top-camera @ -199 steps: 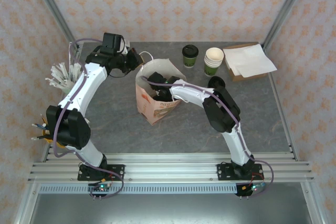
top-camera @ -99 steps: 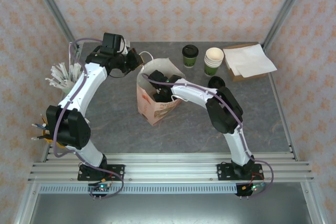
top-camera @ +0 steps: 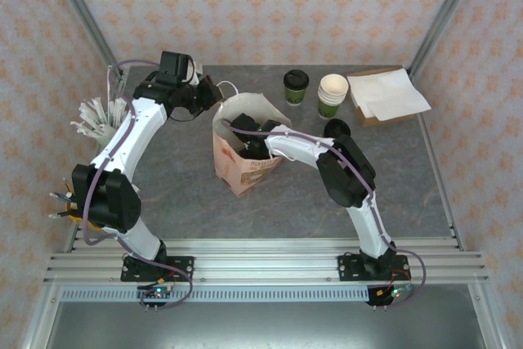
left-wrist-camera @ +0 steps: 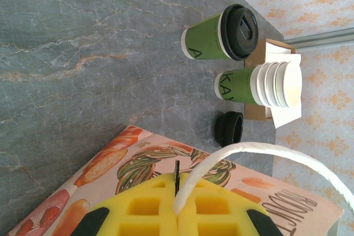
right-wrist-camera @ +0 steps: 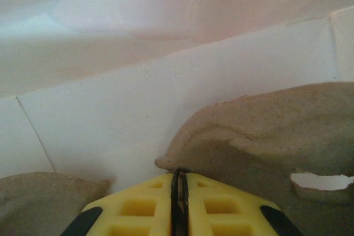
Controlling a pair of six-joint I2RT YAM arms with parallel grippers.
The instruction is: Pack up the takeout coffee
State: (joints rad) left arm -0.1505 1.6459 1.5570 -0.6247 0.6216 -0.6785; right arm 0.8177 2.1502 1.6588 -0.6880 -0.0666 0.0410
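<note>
lidded cup (left-wrist-camera: 206, 38): "A" | cup stack (left-wrist-camera: 237, 84): "KA" | bag (left-wrist-camera: 138, 164): lettering unclear

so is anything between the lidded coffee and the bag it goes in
Nothing stands on the table between the coffee and the bag, but the right tool is down near the bottom of the bag, shut on a brown pulp tray.

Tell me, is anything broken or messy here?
Nothing has spilled. The brown cardboard tray inside the paper bag has a small ragged hole near its edge, which may be a tear. The lidded cup stands upright, with its lid on.
</note>
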